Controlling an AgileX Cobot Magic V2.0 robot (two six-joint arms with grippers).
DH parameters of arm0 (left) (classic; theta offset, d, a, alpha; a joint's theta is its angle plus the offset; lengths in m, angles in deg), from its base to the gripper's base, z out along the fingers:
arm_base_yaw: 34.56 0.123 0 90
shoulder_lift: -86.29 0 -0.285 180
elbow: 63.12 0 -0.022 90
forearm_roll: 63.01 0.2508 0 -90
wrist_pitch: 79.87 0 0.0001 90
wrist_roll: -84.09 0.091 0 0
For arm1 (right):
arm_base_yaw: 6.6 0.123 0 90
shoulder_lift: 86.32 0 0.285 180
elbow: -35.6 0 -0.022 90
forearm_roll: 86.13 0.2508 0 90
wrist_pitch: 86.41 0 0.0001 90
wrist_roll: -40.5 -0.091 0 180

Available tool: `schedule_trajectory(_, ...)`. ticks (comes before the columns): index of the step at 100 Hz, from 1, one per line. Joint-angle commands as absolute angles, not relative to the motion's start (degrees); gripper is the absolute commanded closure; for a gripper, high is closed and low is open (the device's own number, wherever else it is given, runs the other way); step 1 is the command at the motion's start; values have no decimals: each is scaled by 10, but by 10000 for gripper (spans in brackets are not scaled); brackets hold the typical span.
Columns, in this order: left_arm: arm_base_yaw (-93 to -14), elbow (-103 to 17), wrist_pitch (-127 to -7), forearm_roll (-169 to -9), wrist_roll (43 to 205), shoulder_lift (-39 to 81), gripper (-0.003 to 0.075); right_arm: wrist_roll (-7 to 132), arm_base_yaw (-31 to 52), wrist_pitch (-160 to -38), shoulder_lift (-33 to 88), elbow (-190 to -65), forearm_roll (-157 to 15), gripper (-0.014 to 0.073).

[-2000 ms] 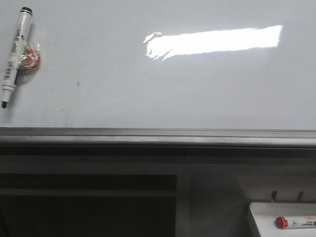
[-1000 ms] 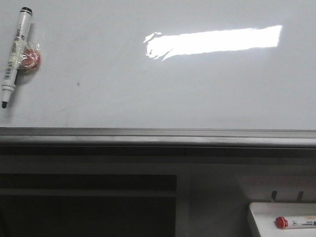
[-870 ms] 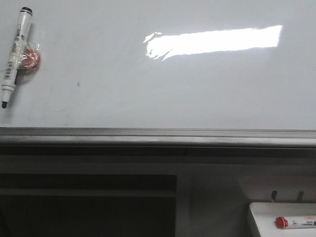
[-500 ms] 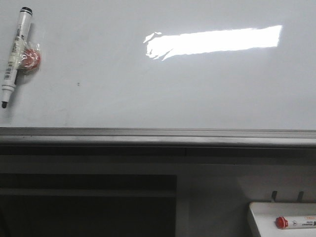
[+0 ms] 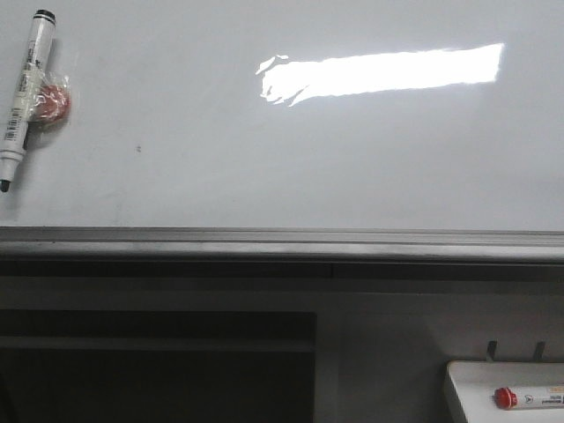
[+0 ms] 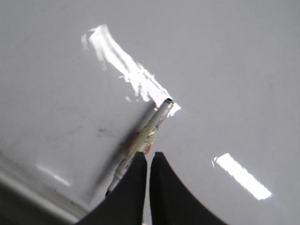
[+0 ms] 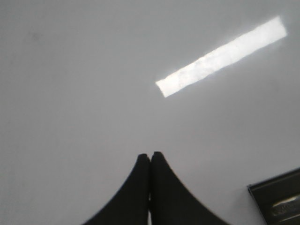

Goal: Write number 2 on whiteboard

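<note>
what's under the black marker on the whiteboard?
A red round object sits half under the black marker, apparently taped to it, on the whiteboard. Its covered side cannot be seen.

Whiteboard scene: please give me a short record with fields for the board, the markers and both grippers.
whiteboard: glossy white, no number drawn yet
black marker: lying on the board, far left, red object taped to it
red-capped marker: in white tray, lower right
left gripper: shut, empty, near the black marker
right gripper: shut, empty, over bare board
</note>
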State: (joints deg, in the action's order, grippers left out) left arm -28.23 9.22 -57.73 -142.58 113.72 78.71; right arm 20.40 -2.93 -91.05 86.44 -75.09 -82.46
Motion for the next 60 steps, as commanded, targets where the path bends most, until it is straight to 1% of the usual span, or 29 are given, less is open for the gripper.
schedule_trajectory(1,-281,10,-548,-1332,1187,778,741,205,-28,-948,849,-816,-825,664)
schedule_trajectory(8,-281,-57,-499,-1191,1187,736,741,231,-20,-1019,817,-862,-825,657)
schedule_trajectory(13,-281,-104,-455,-1108,1187,700,739,268,-8,-1067,791,-893,-825,633)
schedule_trajectory(17,-290,-135,-449,-1065,1187,678,737,301,5,-1102,773,-920,-824,598)
schedule_trajectory(22,-302,-162,-451,-1033,1187,660,709,335,22,-1138,744,-949,-820,539)
schedule_trajectory(29,-314,-193,-440,-988,1187,634,603,354,46,-1180,715,-986,-815,427)
schedule_trajectory(33,-321,-204,-436,-969,1187,619,506,354,60,-1196,698,-1003,-813,355)
schedule_trajectory(34,-325,-205,-436,-967,1187,617,470,354,62,-1202,693,-1005,-812,344)
schedule_trajectory(36,-331,-208,-436,-961,1187,610,435,354,68,-1210,688,-1012,-812,312)
schedule_trajectory(37,-333,-209,-436,-956,1187,608,399,354,70,-1212,684,-1016,-812,293)
schedule_trajectory(41,-346,-209,-438,-950,1187,595,300,354,80,-1223,673,-1024,-807,255)
schedule_trajectory(42,-349,-209,-438,-949,1187,593,300,354,82,-1223,671,-1027,-806,244)
schedule_trajectory(44,-357,-209,-436,-947,1187,586,249,354,86,-1226,667,-1029,-803,232)
schedule_trajectory(46,-367,-209,-435,-946,1188,579,221,354,91,-1226,664,-1031,-802,226)
schedule_trajectory(51,-389,-209,-434,-943,1191,561,206,354,101,-1221,658,-1033,-798,225)
schedule_trajectory(58,-424,-212,-423,-908,1191,528,241,355,113,-1219,654,-1033,-797,225)
schedule_trajectory(60,-437,-214,-416,-891,1189,517,264,355,117,-1217,653,-1033,-797,225)
